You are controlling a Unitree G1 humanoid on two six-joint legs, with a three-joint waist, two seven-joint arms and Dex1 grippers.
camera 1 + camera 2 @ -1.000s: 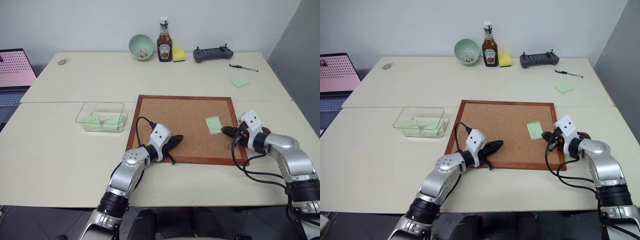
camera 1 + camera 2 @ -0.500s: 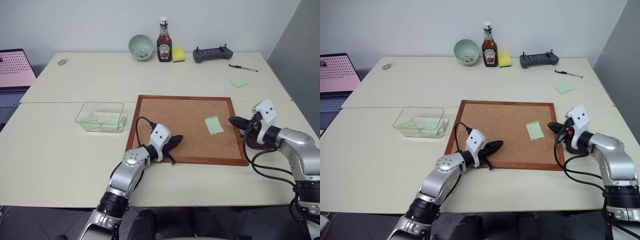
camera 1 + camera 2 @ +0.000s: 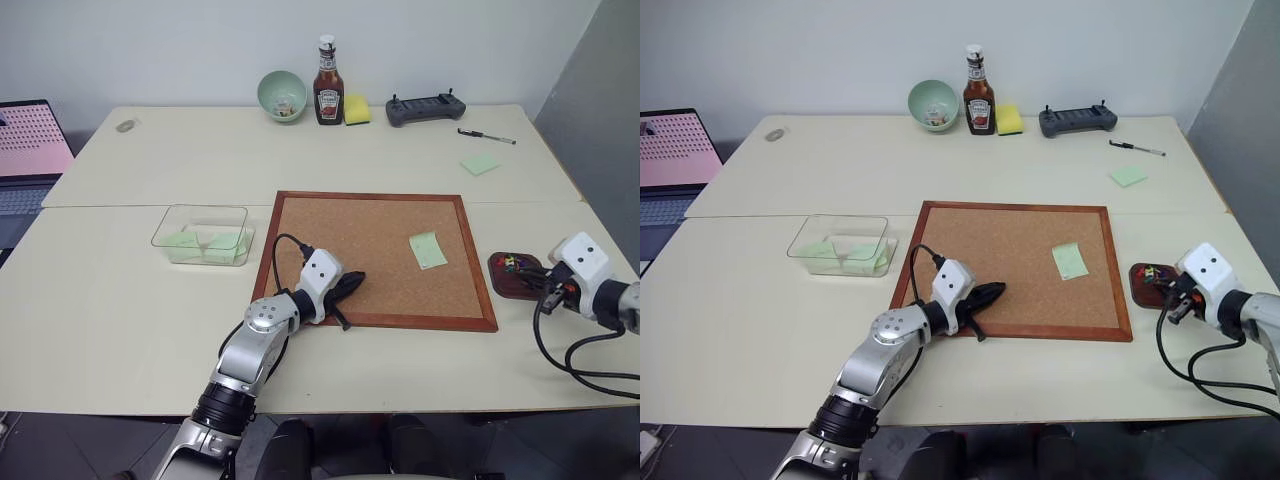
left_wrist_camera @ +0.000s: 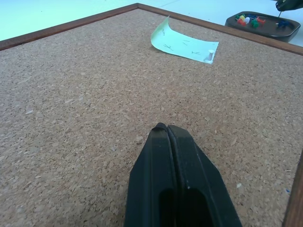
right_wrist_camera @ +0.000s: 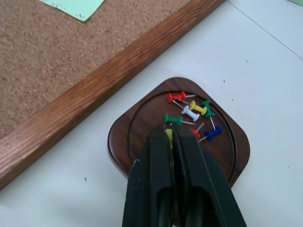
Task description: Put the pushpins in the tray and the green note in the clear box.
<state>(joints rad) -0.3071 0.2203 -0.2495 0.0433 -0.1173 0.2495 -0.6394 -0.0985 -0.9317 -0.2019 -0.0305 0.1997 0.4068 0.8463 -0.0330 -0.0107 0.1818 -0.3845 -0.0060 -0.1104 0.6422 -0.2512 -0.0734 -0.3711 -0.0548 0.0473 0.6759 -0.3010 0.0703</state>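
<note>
The green note (image 3: 427,250) lies on the cork board (image 3: 370,225), one end curled up and a white pushpin (image 4: 207,56) at the other end. My right gripper (image 5: 170,130) is shut just over the dark brown tray (image 5: 142,127), which holds several coloured pushpins (image 5: 189,112). A bit of a yellow pin head shows between its tips. The tray (image 3: 497,268) sits just right of the board. My left gripper (image 3: 352,282) rests shut and empty on the board's near left part. The clear box (image 3: 200,208) stands left of the board with green notes inside.
Along the table's far edge stand a bowl (image 3: 282,93), a ketchup bottle (image 3: 328,82), a yellow sponge (image 3: 357,108) and a controller (image 3: 426,107). A pen (image 3: 487,136) and a green sticky pad (image 3: 481,164) lie far right. A laptop (image 3: 25,140) sits far left.
My right gripper has drawn away from the note, moved right off the cork board and now hangs over the tray. The left arm has stayed still.
</note>
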